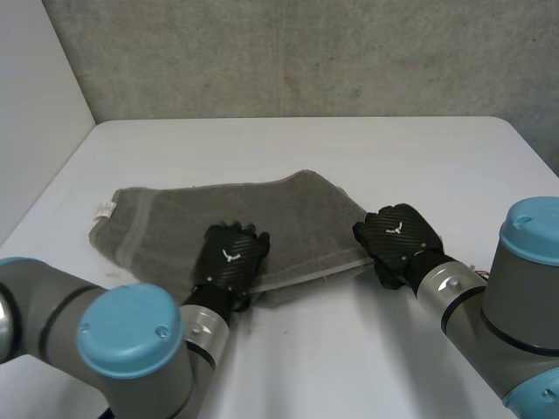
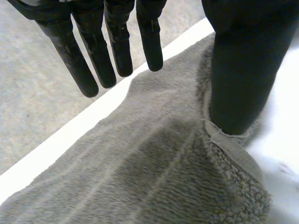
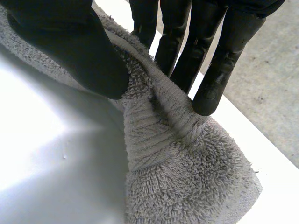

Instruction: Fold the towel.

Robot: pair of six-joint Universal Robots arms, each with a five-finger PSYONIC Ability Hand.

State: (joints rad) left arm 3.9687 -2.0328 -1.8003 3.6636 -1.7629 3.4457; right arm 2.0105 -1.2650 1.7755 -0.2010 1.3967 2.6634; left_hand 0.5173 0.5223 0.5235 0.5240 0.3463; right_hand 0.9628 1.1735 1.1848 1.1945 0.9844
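Right wrist view, our right hand (image 3: 70, 51) pinching the grey towel (image 3: 187, 177) at its edge; left wrist view, our left hand (image 2: 243, 70) wide, thumb pressing the hem.

Desk (image 1: 306, 148) is bare from the towel (image 1: 288, 218) to the back wall (image 1: 306, 52), so there is free passage. The side wall (image 1: 35, 113) bounds the far-left corner. The near strip between the arms is bare. The left hand (image 1: 229, 255) occupies the towel's near edge, and the right hand (image 1: 397, 234) its right corner.
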